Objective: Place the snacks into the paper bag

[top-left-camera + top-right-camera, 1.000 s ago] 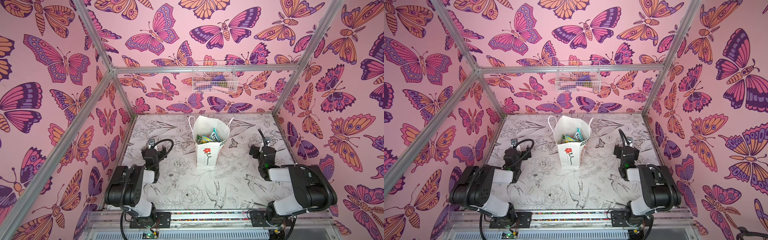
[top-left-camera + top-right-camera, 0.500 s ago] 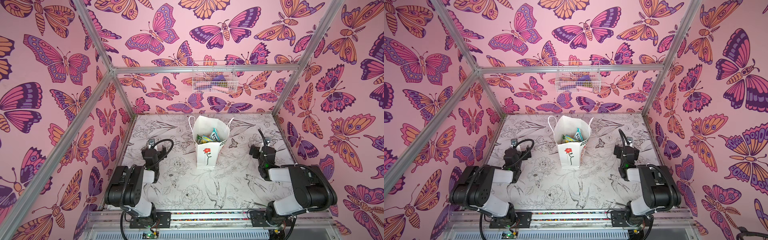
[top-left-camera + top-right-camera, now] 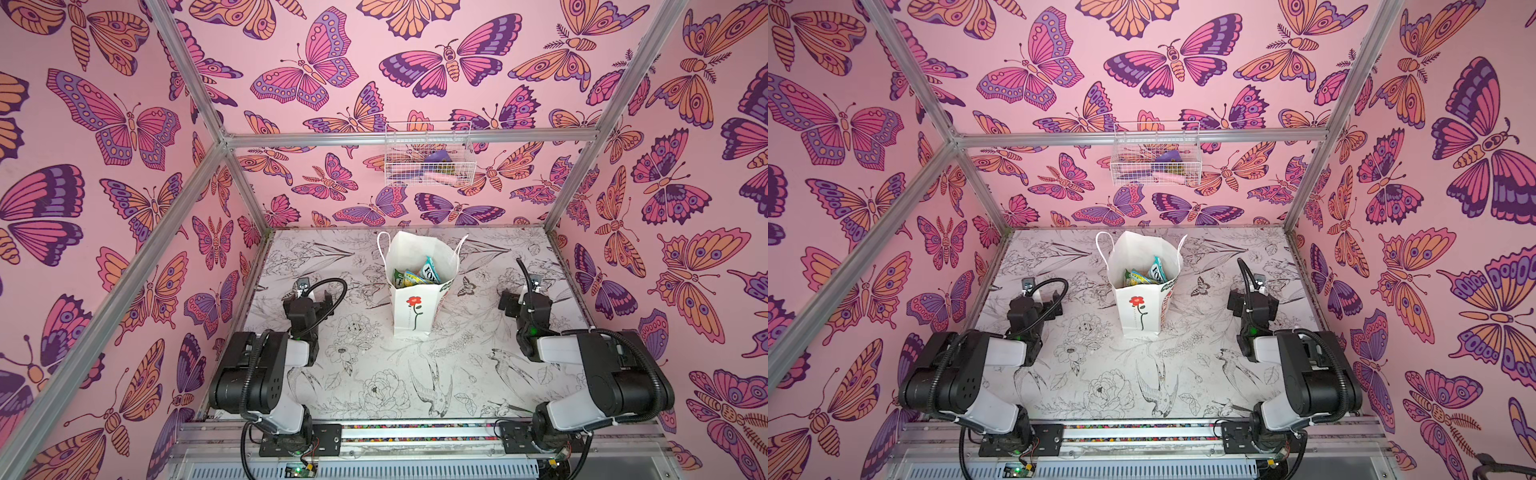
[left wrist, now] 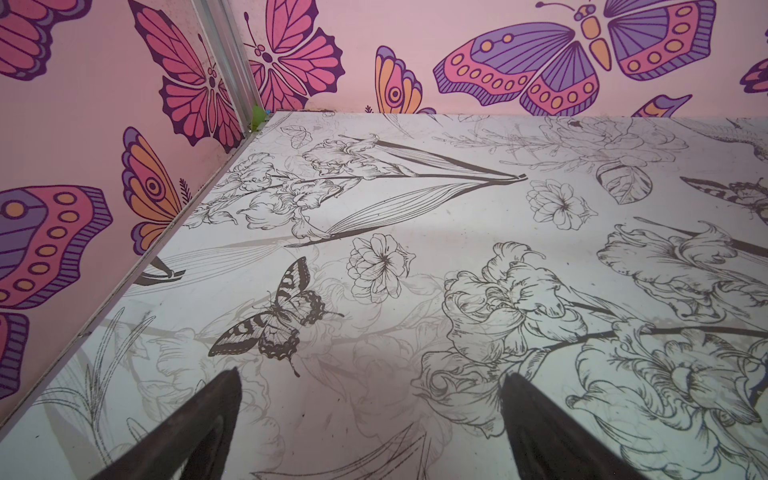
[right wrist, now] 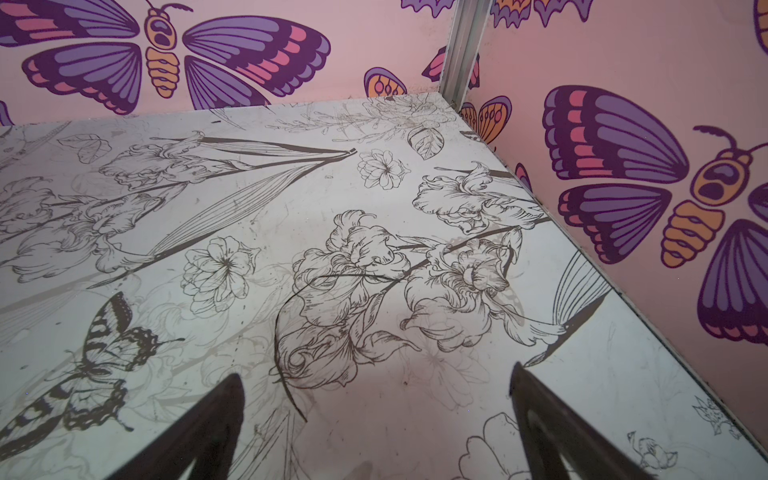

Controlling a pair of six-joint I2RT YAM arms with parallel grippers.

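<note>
At the front edge, a metal rail point(image 3: 415, 434) carries both arm bases. The left arm point(image 3: 266, 374) is folded back on the left side and the right arm point(image 3: 615, 374) on the right, each with its wrist low over the table point(image 3: 374, 386).

The left gripper point(image 4: 370, 376) has its jaws spread wide. In the left wrist view its dark fingers point(image 4: 216, 399) frame only printed tabletop near the left wall. The right gripper point(image 5: 374, 376) is spread just as wide, over tabletop close to the right wall.

The table is white, matte and slightly scuffed. It is covered in black line drawings of peonies, irises, swallows and a butterfly.

Farther back, midway between the two grippers and well apart from both, the paper bag point(image 3: 405, 324) stands upright with its mouth open. Its red-flower face is turned to the front, and a cord handle rises at either side. The snacks point(image 3: 415, 277) lie inside it, and a teal FOX'S packet point(image 3: 430, 270) leans beside green-yellow ones.

Pink walls point(image 3: 291, 50) printed with large purple, magenta and orange butterflies enclose the space, edged by an aluminium frame point(image 3: 291, 140). High on the rear wall a white wire basket point(image 3: 399, 176) hangs from the frame's crossbar. It holds something purple and something pink, too small to identify.
</note>
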